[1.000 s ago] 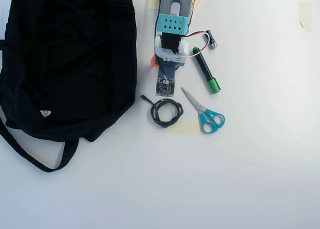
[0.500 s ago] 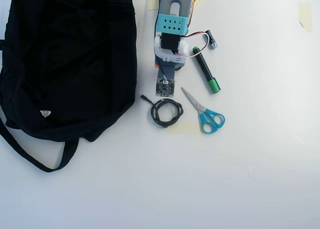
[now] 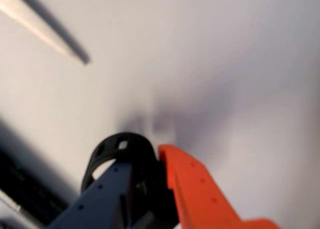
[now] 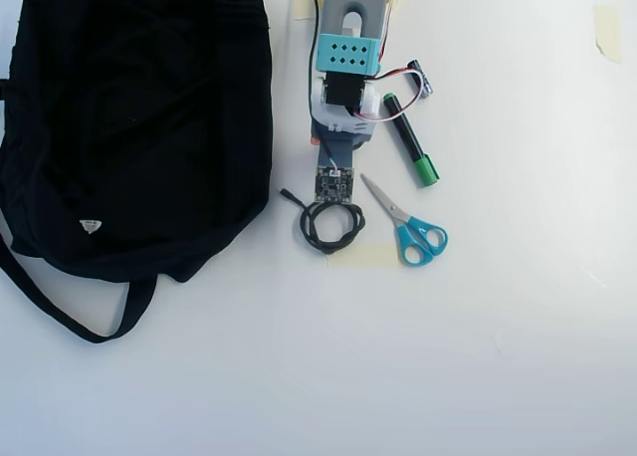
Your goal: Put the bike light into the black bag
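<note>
Big soft black fabric bag (image 4: 129, 127) sprawled across the left of the overhead view, strap trailing below, well apart from the arm — a sideways carry needed, judging by the gap. White tabletop (image 4: 448, 356) bare in between. Blue-capped arm reaching down from the top edge. Teal-handled scissors (image 4: 408, 225) and green-capped black marker (image 4: 409, 139) to its right, coiled black cable (image 4: 332, 224) just below the wrist board; none blocking the route left. In the wrist view, grey and orange two-finger gripper (image 3: 157, 161) pinched on the small black bike light (image 3: 120, 149), rubber strap loop poking out above the fingertips.
</note>
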`<state>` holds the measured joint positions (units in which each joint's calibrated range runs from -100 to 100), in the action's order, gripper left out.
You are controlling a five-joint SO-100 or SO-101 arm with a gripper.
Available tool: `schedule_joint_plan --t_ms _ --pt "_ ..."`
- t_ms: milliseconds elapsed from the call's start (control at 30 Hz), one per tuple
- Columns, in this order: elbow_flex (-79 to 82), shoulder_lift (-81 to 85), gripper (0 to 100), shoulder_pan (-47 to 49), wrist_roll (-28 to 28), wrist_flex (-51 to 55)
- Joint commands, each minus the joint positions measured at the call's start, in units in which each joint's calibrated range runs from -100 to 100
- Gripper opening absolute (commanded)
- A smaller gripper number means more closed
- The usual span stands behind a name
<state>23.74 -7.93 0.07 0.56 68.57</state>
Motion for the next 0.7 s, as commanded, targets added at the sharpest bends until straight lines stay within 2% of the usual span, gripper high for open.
schedule_joint_plan --t_ms 0,267,567,667 --pt "-5.95 1.04 2 0.82 0.33 6.62" --pt "-12.69 3.2 2 0.9 0.33 15.41" --pt "-12.87 12.41 2 2.02 0.43 20.49" --pt "-12.96 15.31 2 3.07 2.06 20.4"
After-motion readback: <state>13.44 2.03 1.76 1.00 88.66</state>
